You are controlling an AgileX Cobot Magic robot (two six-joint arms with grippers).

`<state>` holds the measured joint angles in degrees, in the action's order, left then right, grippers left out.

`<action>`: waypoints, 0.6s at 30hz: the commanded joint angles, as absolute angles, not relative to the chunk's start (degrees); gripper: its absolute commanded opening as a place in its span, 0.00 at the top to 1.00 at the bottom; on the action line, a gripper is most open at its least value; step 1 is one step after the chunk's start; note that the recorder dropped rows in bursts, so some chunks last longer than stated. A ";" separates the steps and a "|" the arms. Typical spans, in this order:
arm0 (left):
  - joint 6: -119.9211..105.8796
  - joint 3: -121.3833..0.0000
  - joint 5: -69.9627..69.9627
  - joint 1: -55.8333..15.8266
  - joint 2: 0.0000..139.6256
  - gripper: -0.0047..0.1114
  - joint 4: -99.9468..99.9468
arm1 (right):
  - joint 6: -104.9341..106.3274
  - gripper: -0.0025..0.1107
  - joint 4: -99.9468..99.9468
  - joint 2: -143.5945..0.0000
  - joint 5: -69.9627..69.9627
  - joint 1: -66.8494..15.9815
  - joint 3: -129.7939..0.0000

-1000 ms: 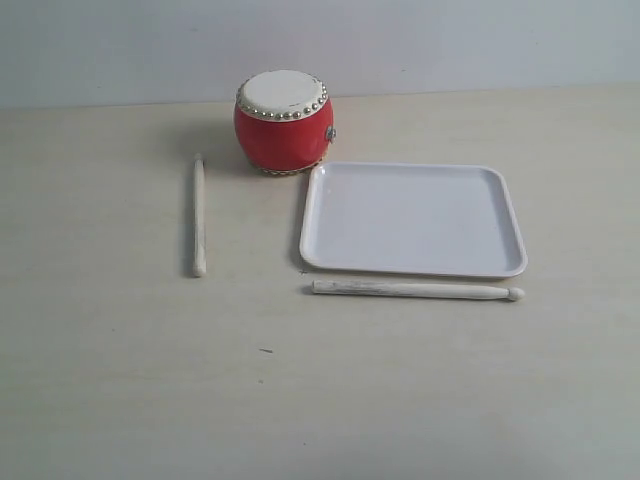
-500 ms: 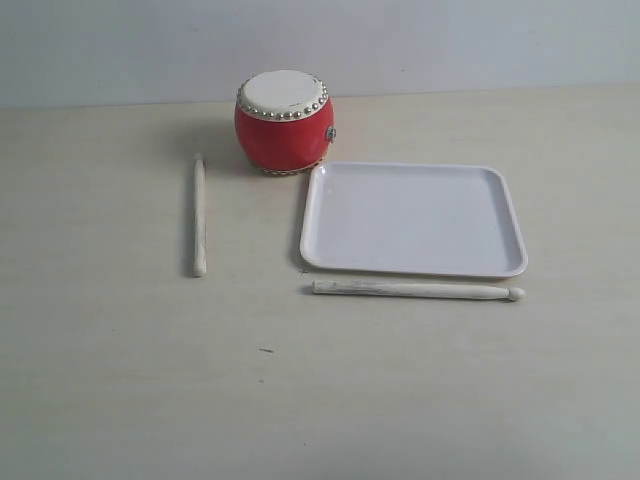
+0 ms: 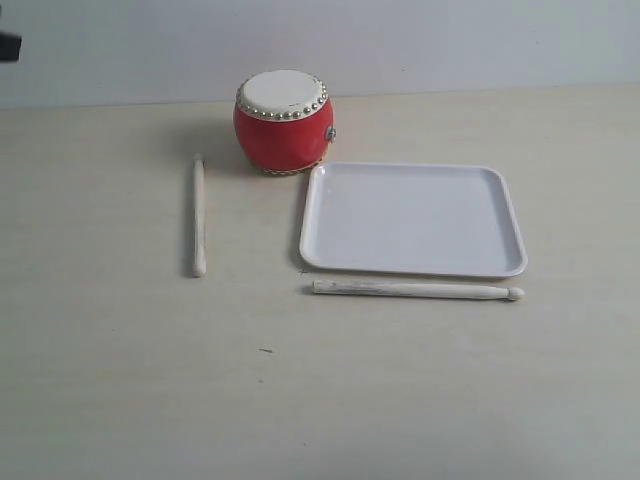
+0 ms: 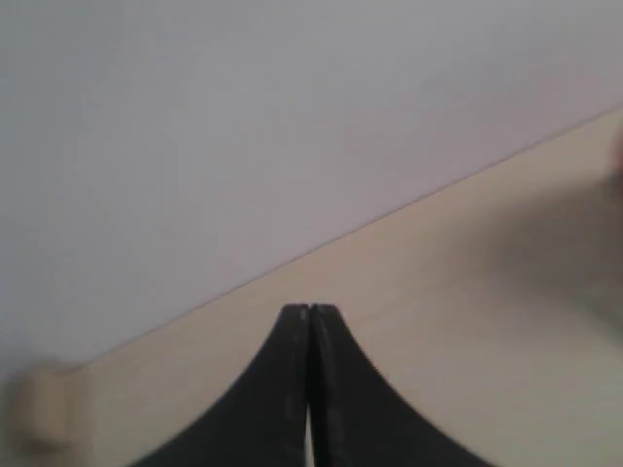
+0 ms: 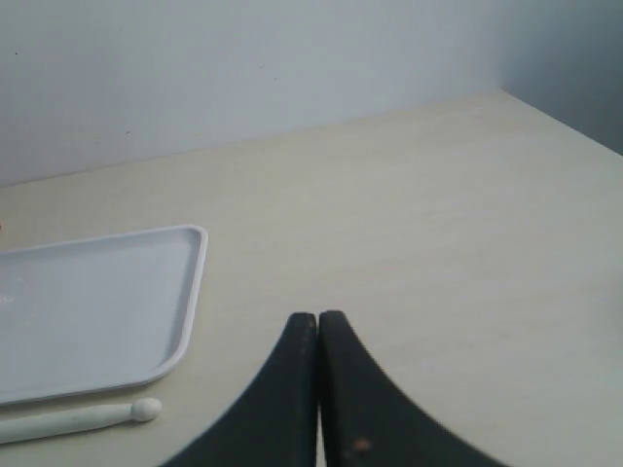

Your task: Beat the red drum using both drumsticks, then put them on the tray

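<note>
**A:** On the table (image 3: 300, 400), neither stick is lifted. The left drumstick (image 3: 199, 215) lies apart from the red drum (image 3: 284, 120), on its left side. The right drumstick (image 3: 415, 290) lies just beside the near rim of the tray (image 3: 410, 215).

**B:** And the grippers?

**A:** The left gripper (image 4: 310, 311) and right gripper (image 5: 317, 317) each have their jaws pressed together and hold nothing.

**B:** So grasping comes first?

**A:** I judge so. Each should spread its jaws, then come down square across its stick. The right grip belongs away from the rounded tip, so that the tip can reach the drum skin. That gripper also needs to stay clear of the tray rim.
</note>
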<state>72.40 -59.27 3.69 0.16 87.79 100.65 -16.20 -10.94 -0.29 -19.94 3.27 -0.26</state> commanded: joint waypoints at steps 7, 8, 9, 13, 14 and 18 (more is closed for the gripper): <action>-8.41 -71.88 -56.14 -2.61 101.67 0.96 40.07 | -16.19 0.98 -10.97 0.00 -19.75 3.70 0.00; -14.74 -74.26 -57.52 -3.14 102.81 0.96 30.69 | -16.19 0.98 -10.97 0.00 -19.75 3.70 0.00; -19.13 -75.84 -58.42 -3.68 103.56 0.96 23.60 | -16.19 0.98 -10.97 0.00 -19.75 3.70 0.00; -47.78 -78.76 -64.01 -11.81 105.54 0.96 2.09 | -16.19 0.98 -10.97 0.00 -19.75 3.70 0.00; -53.12 -78.76 -64.42 -15.40 105.65 0.96 1.98 | -16.19 0.98 -10.97 0.00 -19.75 3.70 0.00; -51.71 -79.62 -57.58 -28.70 106.46 0.95 4.71 | -16.19 0.98 -10.97 0.00 -19.75 3.70 0.00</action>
